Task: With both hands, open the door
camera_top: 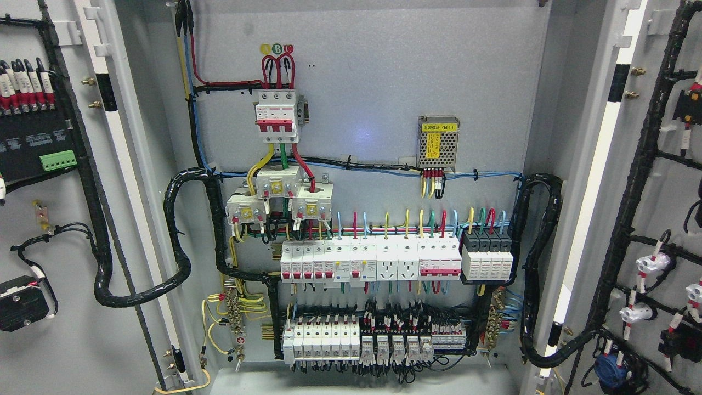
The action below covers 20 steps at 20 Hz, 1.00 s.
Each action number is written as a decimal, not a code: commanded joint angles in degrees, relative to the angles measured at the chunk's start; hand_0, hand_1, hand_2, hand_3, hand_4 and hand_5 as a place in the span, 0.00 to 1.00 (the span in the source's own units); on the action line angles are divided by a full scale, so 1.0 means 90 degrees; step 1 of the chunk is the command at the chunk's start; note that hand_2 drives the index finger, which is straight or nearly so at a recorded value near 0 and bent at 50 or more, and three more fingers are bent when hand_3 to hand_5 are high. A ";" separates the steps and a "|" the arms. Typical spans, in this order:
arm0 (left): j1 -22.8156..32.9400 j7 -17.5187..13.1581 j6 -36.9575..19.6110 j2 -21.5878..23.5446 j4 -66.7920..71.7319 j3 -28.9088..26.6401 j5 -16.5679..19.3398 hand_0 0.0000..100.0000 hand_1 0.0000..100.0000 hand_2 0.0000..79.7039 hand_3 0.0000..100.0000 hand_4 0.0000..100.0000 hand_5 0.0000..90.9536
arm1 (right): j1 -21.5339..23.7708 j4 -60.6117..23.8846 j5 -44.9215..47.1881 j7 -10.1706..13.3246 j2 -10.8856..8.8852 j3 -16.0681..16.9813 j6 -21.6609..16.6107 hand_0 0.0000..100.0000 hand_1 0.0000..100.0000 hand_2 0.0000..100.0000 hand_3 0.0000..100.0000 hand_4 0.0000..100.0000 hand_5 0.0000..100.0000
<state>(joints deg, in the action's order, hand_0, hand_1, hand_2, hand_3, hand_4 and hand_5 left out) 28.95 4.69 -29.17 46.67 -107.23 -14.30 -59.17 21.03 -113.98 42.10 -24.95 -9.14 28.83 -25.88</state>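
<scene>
Both cabinet doors stand swung wide. The left door (66, 307) shows its grey inner face with a black module and a green terminal block. The right door (666, 208) shows its inner face with black cable looms and white connectors. Between them the cabinet back panel (384, 82) is fully exposed. Neither of my hands nor any arm shows in the head view.
A red and white main breaker (277, 116) sits at the upper middle, a small perforated power supply (437, 141) to its right. Rows of white breakers (370, 262) and relays (378, 337) fill the lower panel. Thick black cable bundles (175, 236) loop to each door.
</scene>
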 commanded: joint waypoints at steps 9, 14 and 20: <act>0.0132 -0.0003 -0.0011 -0.0214 -0.0420 0.0192 0.0373 0.00 0.00 0.00 0.00 0.00 0.00 | 0.0036 -0.0432 0.0000 -0.0011 -0.0059 -0.0361 -0.0054 0.19 0.00 0.00 0.00 0.00 0.00; 0.0191 -0.0003 -0.0011 -0.0283 -0.0410 0.0202 0.0412 0.00 0.00 0.00 0.00 0.00 0.00 | 0.0056 -0.0588 -0.0010 -0.0011 -0.0078 -0.0605 -0.0064 0.19 0.00 0.00 0.00 0.00 0.00; 0.0201 -0.0003 -0.0002 -0.0458 -0.0352 0.0592 0.0715 0.00 0.00 0.00 0.00 0.00 0.00 | 0.0075 -0.0617 -0.0020 -0.0021 -0.0127 -0.1122 -0.0064 0.19 0.00 0.00 0.00 0.00 0.00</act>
<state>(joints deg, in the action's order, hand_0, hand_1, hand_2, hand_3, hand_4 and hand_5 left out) 30.51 4.67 -29.19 44.44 -110.16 -11.97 -54.33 21.54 -117.83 42.02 -25.03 -9.80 24.30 -26.42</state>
